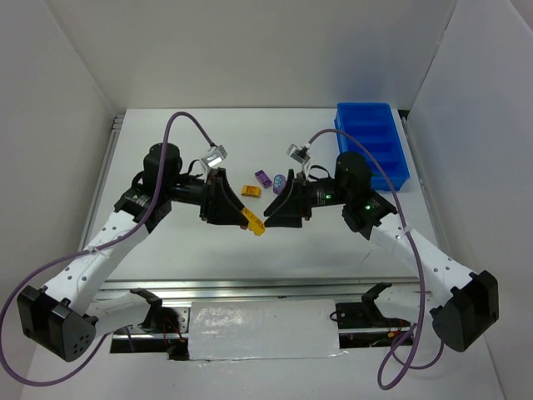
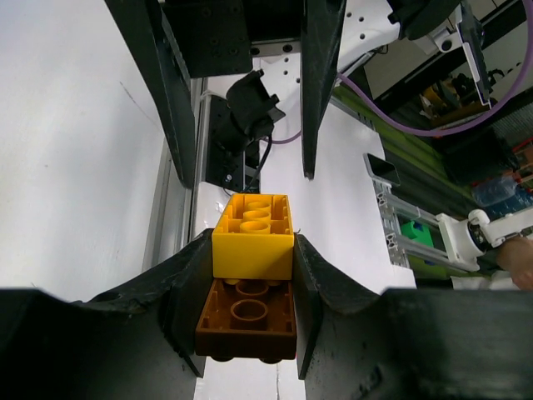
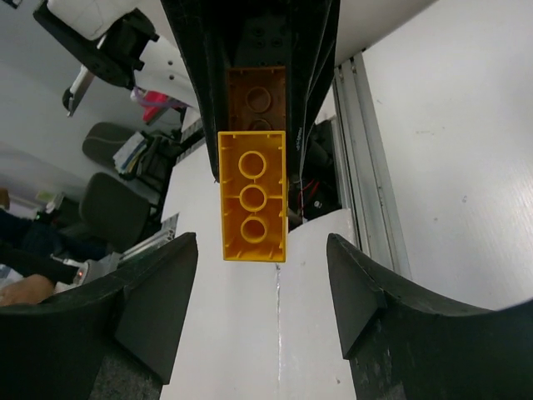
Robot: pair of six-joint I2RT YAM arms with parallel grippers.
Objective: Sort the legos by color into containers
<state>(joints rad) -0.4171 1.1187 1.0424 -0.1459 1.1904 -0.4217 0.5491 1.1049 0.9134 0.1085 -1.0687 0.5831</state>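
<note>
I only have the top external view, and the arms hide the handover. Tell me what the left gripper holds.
Observer: The left gripper is shut on a brown brick. A yellow brick sticks out past it, overlapping part of it.
Operator: Report the right gripper.
Observer: The right gripper is open, with a finger on either side of the yellow brick and a gap on each side.
Operator: Give me the bricks' facing.
Observer: Both wrist views show their hollow undersides with round tubes. They are joined.
</note>
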